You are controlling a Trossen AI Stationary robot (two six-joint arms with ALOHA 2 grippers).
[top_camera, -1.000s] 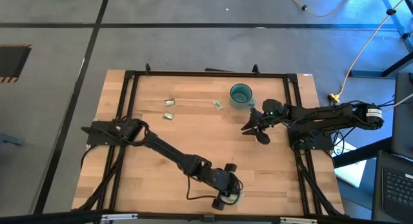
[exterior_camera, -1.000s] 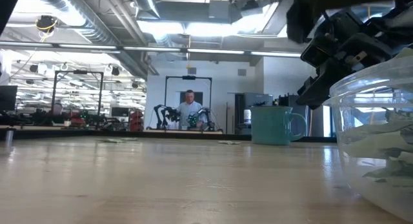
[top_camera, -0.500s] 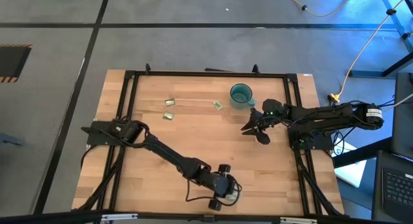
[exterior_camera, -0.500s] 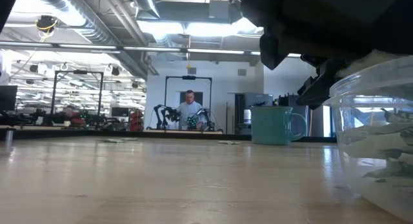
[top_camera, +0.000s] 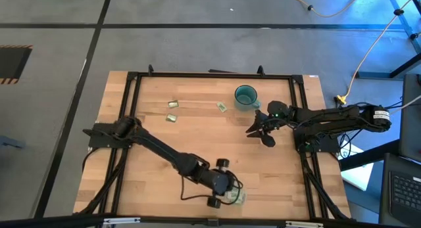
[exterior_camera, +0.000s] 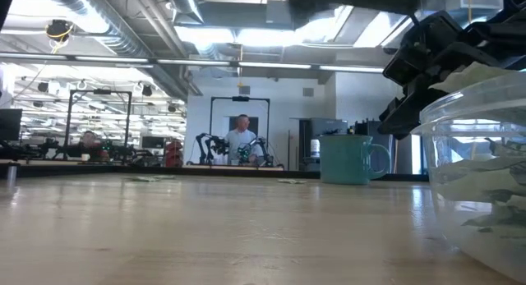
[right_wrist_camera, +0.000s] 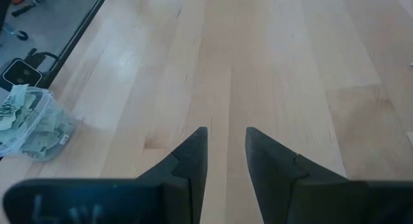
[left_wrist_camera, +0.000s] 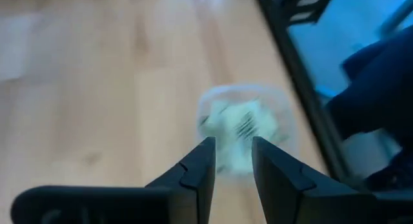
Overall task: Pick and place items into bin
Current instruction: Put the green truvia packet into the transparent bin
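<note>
The bin (top_camera: 235,196), a clear round tub holding several pale green and white packets, stands near the table's front edge, right of centre. It also shows in the left wrist view (left_wrist_camera: 242,130) and the low view (exterior_camera: 481,182). My left gripper (top_camera: 219,186) hovers just left of the bin and above it, open (left_wrist_camera: 232,146), with nothing between its fingers. Three loose packets (top_camera: 173,104), (top_camera: 171,117), (top_camera: 222,107) lie flat on the far half of the table. My right gripper (top_camera: 260,131) waits open (right_wrist_camera: 226,135) at the right, in front of the mug.
A teal mug (top_camera: 246,96) with a handle stands at the far right of the table (top_camera: 197,142), close to one packet. A black frame (top_camera: 128,123) runs along the table's edges. In the low view, a person stands far off in the room behind.
My left gripper has risen from right over the bin and drawn back a little toward the table's left, its wrist tipping up. The bin stays where it was. My right arm has kept still.
</note>
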